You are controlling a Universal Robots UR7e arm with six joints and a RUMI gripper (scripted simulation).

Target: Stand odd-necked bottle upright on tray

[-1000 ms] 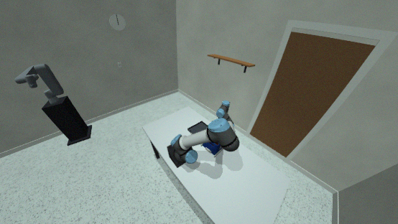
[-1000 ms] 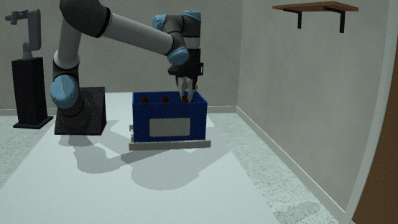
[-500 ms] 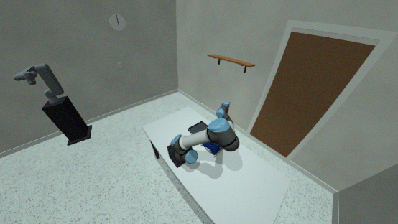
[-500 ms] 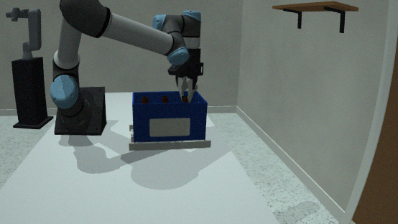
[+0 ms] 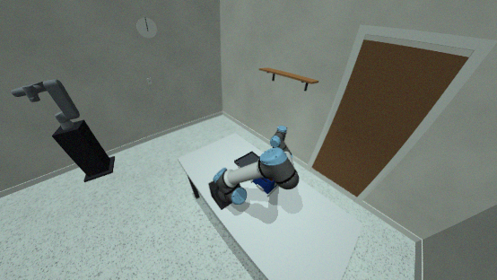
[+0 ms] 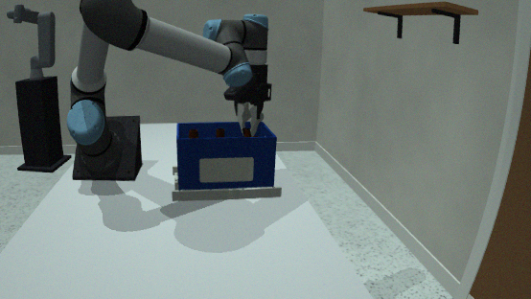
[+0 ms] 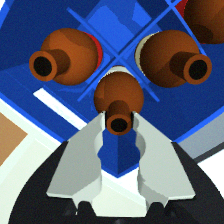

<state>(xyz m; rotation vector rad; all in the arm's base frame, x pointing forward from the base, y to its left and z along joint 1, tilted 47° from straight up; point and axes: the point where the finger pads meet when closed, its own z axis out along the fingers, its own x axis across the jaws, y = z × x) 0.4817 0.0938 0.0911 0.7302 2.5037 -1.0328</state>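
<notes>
A blue crate (image 6: pixel 225 155) stands on the white table and holds brown bottles in its cells. In the wrist view my gripper (image 7: pixel 118 112) is shut on the neck of one brown bottle (image 7: pixel 118 97), just below its opening; the bottle sits in its cell near the crate's corner. Two more brown bottles stand in neighbouring cells, one to the left (image 7: pixel 62 57) and one to the right (image 7: pixel 172 57). In the exterior view my gripper (image 6: pixel 247 126) reaches down into the crate's back right corner. A dark tray (image 5: pixel 247 159) lies on the table beyond the arm, partly hidden.
The crate rests on a flat grey base (image 6: pixel 226 193). The arm's base (image 6: pixel 107 149) stands to the left of the crate. The wall (image 6: pixel 407 120) runs along the table's right side. A second arm on a black pedestal (image 6: pixel 38 125) stands away on the floor.
</notes>
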